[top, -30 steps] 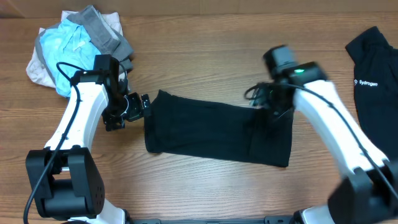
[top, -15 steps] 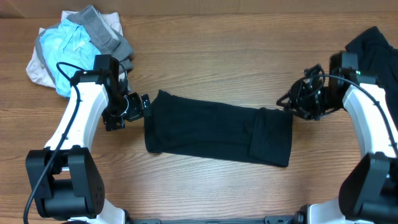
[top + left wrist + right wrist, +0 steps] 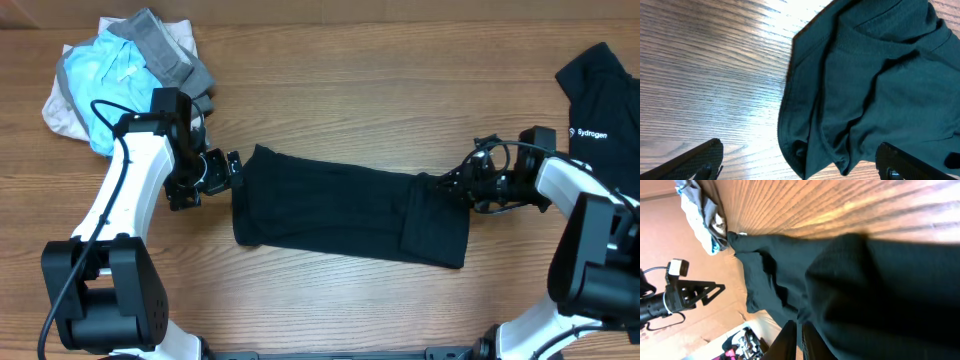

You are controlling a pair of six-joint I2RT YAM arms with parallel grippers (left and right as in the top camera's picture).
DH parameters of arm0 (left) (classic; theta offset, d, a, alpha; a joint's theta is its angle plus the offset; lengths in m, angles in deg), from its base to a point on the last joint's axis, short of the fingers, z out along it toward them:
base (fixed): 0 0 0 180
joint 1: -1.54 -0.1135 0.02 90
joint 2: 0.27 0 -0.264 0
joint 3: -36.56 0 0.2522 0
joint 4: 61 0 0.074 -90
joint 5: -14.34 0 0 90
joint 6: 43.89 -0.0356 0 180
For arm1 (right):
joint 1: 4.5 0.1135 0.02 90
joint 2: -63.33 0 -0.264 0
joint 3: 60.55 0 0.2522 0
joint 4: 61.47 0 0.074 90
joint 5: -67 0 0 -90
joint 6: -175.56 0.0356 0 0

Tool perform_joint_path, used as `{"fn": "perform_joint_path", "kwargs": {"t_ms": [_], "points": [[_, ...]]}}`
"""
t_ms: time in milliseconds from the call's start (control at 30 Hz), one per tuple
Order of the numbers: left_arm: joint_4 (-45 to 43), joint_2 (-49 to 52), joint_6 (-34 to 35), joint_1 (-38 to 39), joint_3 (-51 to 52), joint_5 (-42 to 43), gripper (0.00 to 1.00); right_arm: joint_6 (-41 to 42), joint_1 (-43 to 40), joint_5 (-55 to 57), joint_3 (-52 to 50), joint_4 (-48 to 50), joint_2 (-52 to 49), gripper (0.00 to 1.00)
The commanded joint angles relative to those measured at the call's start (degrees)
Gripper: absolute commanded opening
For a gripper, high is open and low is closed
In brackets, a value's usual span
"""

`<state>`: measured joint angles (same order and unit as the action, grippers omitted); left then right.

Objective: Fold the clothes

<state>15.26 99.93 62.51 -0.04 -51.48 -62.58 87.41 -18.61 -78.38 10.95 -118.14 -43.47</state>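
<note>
The clothes [image 3: 350, 215] lie as a long folded strip mid-desk [image 3: 350, 90] — the right fingers [image 3: 789, 342], earlier clear of it, now are shut just above its right part — the left fingers [image 3: 695, 157] stay wide at its left end.

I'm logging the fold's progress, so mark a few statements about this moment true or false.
1. The garment lies as a long strip between the left gripper and the right gripper. True.
2. The left gripper is shut. False: in its wrist view its fingers stand wide apart, with the garment's end ahead of them.
3. The bundle lies at the table's far left corner, apart from the garment. True.
4. The lettered top lies under the garment. False: it sits apart at the right edge.
</note>
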Motion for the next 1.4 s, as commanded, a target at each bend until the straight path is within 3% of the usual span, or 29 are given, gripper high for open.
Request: {"fn": "perform_joint_path", "kwargs": {"t_ms": [0,367,567,867,1033,1200,1367], "points": [[-0.13,0.17,0.35,0.28,0.37,-0.15,1.0,-0.28,0.2,-1.03,-1.44,1.4,-2.58,0.11],[-0.07,0.17,0.33,0.28,0.37,-0.17,1.0,0.09,0.02,2.82,-1.46,8.5,-11.02,0.13],[-0.07,0.17,0.35,0.28,0.37,-0.17,1.0,-0.04,-1.6,2.8,2.29,0.11,-6.86,0.06],[-0.07,0.17,0.35,0.28,0.37,-0.15,1.0,-3.61,-1.73,3.06,3.96,-12.72,10.14,0.08],[-0.13,0.17,0.35,0.28,0.37,-0.15,1.0,-4.35,-0.7,6.6,1.7,-19.08,13.05,0.13],[-0.13,0.17,0.35,0.28,0.37,-0.15,1.0,-4.79,0.0,6.27,-6.69,-13.94,12.94,0.14],[-0.13,0.17,0.35,0.28,0.37,-0.15,1.0,-0.07,0.0,6.34,-18.32,-1.7,12.92,0.24]]}}
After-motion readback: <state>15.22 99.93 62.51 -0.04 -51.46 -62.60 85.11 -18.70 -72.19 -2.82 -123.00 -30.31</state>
